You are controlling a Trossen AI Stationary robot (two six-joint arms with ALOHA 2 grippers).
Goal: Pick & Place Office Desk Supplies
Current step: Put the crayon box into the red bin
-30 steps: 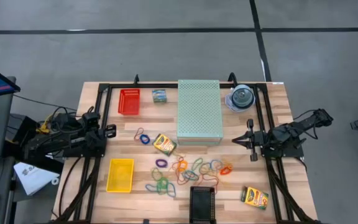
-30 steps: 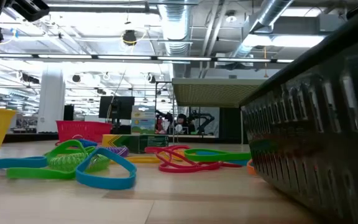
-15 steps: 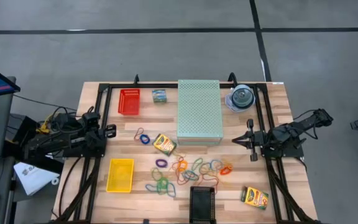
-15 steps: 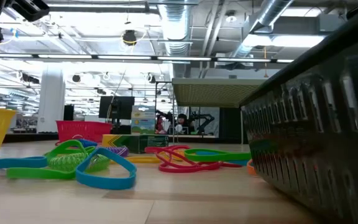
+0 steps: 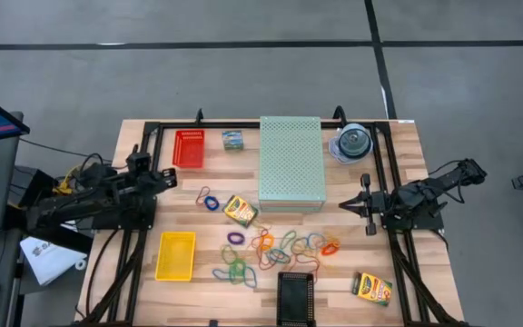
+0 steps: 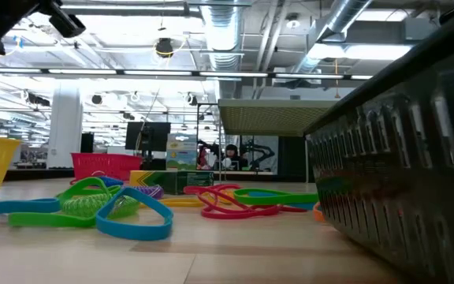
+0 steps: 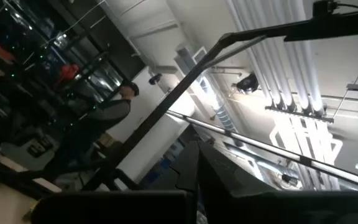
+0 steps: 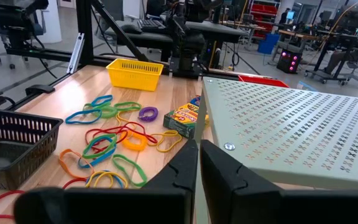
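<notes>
Both end effectors closed and empty, left end effector point(image 5: 168, 174) raised at table point(image 5: 407, 145) edge, thin coloured rubber-band loops point(image 5: 275, 245) lie unpicked mid-table: approach step, next move needs opening over one loop.

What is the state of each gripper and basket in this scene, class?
left gripper: shut, empty, raised at the table's left edge.
right gripper: shut, empty, beside the pale green box.
yellow basket: upright, empty.
red basket: upright, empty.
black basket: upright, empty.
</notes>
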